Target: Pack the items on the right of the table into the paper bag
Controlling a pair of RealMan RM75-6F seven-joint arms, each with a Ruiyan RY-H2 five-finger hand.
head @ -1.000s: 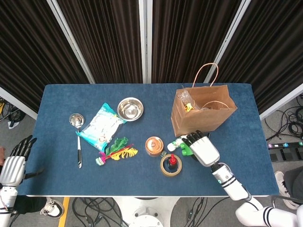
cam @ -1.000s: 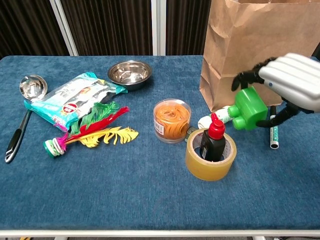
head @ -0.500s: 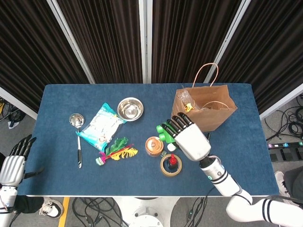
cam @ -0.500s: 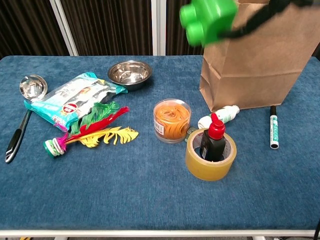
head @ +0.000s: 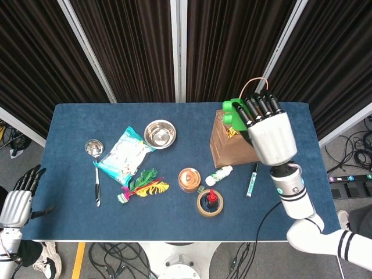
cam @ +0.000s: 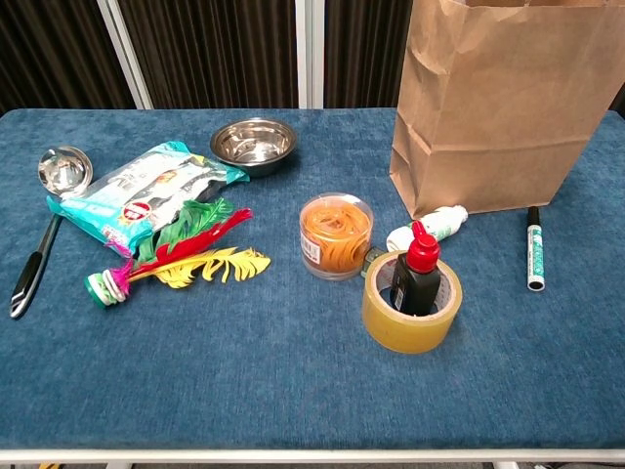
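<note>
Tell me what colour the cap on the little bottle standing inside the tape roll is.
Red; the bottle itself is dark. It shows best in the chest view.

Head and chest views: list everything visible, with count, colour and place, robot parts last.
paper bag: 1, brown, right rear
green block: 1, held above the bag
marker: 1, white-green, in front of bag
small bottle: 1, white, lying before bag
tape roll: 1, tan, front centre
red-capped bottle: 1, dark, inside tape roll
jar: 1, orange, centre
steel bowl: 1, rear centre
snack packet: 1, teal-white, left
feathers: 1 bundle, multicoloured, left
ladle: 1, steel, far left
table: 1, blue
right hand: white-black, over the bag
left hand: off table's left edge
</note>
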